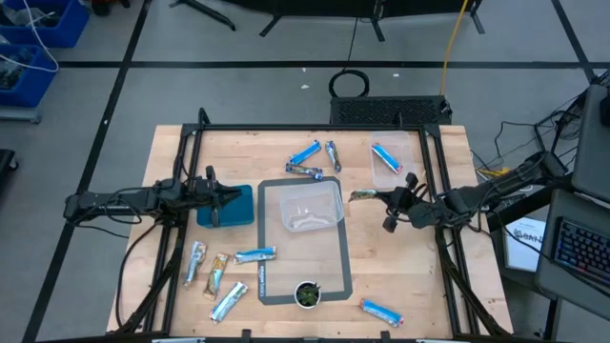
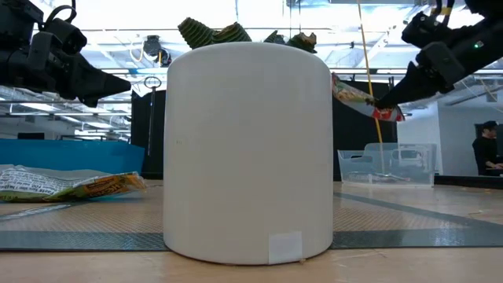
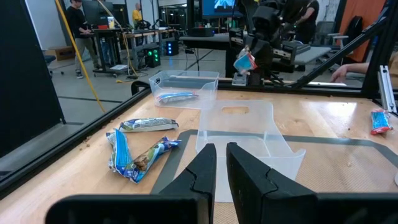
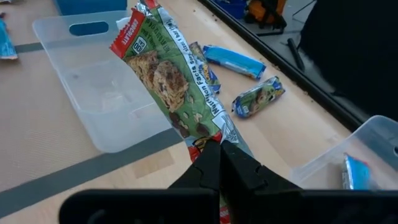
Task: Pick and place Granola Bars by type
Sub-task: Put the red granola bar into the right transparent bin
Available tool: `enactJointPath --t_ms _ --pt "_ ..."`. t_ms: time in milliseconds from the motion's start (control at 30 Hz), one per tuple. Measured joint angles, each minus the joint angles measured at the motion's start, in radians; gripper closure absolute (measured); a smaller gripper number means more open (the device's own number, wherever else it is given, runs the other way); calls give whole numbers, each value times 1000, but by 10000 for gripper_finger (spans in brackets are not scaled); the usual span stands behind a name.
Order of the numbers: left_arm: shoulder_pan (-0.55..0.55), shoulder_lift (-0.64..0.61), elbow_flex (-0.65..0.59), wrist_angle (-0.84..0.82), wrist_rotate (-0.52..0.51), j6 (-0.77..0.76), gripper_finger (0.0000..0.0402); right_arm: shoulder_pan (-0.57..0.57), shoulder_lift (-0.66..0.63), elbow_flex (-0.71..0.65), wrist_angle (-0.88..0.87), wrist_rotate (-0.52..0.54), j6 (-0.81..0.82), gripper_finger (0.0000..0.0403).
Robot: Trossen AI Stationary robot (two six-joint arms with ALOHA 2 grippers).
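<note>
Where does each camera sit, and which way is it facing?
High: overhead, straight down; both arms, clear bin.
Low: table height, level; white cylinder blocks most, arms above.
Left wrist: past the left gripper toward the bin.
Right wrist: down on the right gripper, shut on a green bar.
Shared: all show that held bar.

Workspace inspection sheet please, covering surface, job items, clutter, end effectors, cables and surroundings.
Surface: wooden table with grey mat.
Job's things: green bar held in the air; blue bar in far clear bin; centre clear bin empty; blue bin; other bars scattered.
Clutter: small plant pot on the mat.
End effectors: right end effector shut on green bar; left end effector holds nothing, over the blue bin.
Cables: yellow cable behind the table.
Surroundings: people at desks beyond.
</note>
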Motion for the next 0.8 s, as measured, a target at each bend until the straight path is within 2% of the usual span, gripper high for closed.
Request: enactJointPath --t_ms 633,733,800 --pt "0 0 0 0 0 0 360 -36 -133 -35 5 -24 -103 403" --pt "0 0 0 0 0 0 360 -59 -157 -75 57 -32 -110 403" --pt "0 0 0 0 0 0 360 -77 -177 -103 117 -73 -138 403"
